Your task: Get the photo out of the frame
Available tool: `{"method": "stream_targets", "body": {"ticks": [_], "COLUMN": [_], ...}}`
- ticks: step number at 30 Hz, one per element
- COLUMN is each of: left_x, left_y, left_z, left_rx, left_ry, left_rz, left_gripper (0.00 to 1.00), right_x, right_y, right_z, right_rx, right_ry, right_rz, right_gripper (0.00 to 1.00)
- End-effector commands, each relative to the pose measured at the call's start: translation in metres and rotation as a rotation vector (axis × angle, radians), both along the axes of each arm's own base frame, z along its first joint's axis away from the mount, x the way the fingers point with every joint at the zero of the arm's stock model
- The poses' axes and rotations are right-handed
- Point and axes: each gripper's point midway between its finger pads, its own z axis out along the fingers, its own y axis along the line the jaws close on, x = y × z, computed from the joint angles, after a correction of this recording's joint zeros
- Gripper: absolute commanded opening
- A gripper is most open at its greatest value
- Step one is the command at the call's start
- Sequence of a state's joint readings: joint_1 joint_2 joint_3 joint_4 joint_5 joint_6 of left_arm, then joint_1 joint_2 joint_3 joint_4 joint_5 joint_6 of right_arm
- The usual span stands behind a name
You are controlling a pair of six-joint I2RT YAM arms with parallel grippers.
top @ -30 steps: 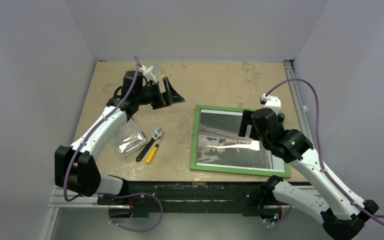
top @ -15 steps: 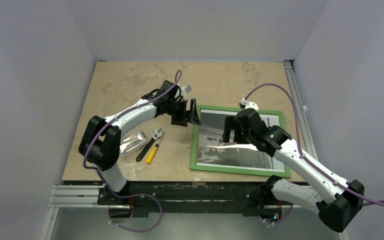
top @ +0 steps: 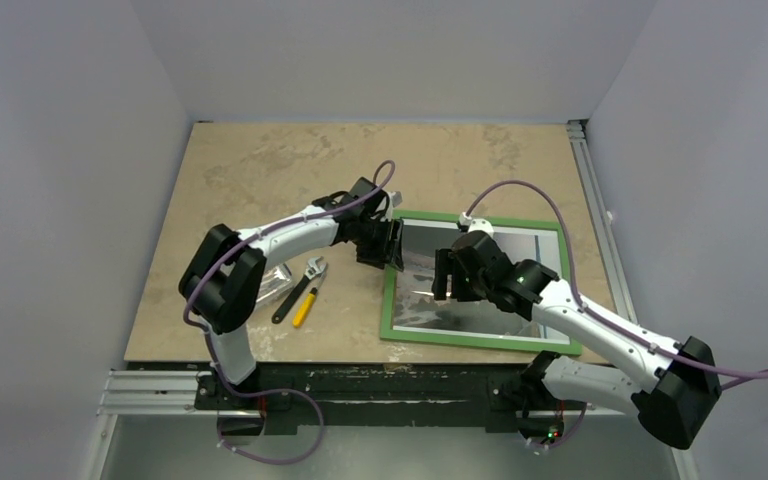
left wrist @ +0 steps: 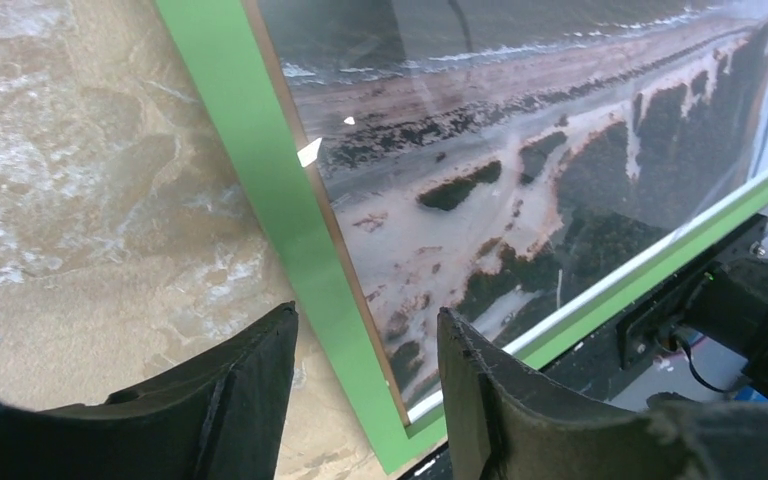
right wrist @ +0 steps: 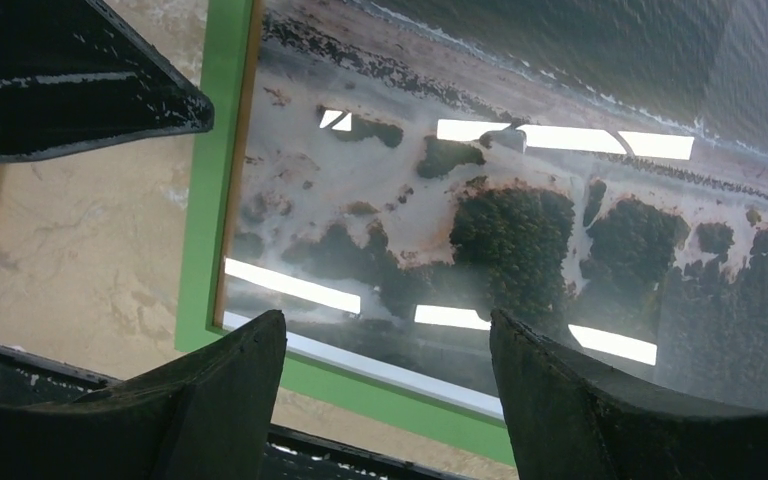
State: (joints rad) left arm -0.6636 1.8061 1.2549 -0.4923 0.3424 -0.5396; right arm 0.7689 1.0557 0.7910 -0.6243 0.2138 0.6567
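Observation:
The green frame (top: 388,300) lies flat at the right of the table with the grey seashore photo (top: 505,305) inside it, under glare. My left gripper (top: 392,246) is open at the frame's upper left. In the left wrist view it (left wrist: 365,325) straddles the green left moulding (left wrist: 260,180), one finger over the table and one over the photo (left wrist: 520,150). My right gripper (top: 446,278) is open and empty over the left part of the photo (right wrist: 520,220). In the right wrist view it (right wrist: 388,325) is near the frame's front left corner (right wrist: 205,200).
A black wrench (top: 300,288), a yellow-handled tool (top: 305,308) and a silver foil packet (top: 262,283) lie left of the frame. A black rail (top: 360,380) runs along the near table edge. The left gripper's finger (right wrist: 80,80) shows close by in the right wrist view.
My left arm swung from the back left down to the frame's left edge. My right gripper moved left across the photo toward its left part. The frame has not moved.

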Motion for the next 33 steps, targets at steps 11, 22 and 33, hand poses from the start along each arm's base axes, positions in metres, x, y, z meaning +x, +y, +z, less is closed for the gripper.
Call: {"method": "stream_targets", "body": {"ticks": [11,22,33], "left_x": [0.0,-0.003,0.018], "left_y": [0.0,0.008,0.027], "left_z": [-0.036,-0.055,-0.037], "left_rx": [0.067,0.145,0.281], "left_ry": [0.046,0.092,0.043], "left_rz": [0.044,0.039,0.036], "left_gripper": [0.53,0.16,0.0], "right_x": [-0.005,-0.011,-0.023], "right_y": [0.006,0.026,0.057], "right_z": [-0.014,-0.022,-0.01], "right_rx": [0.037,0.021,-0.189], "right_ry": [-0.001,-0.044,-0.243], "right_rz": [-0.013,0.088,0.352], "right_gripper": [0.66,0.69,0.81]}}
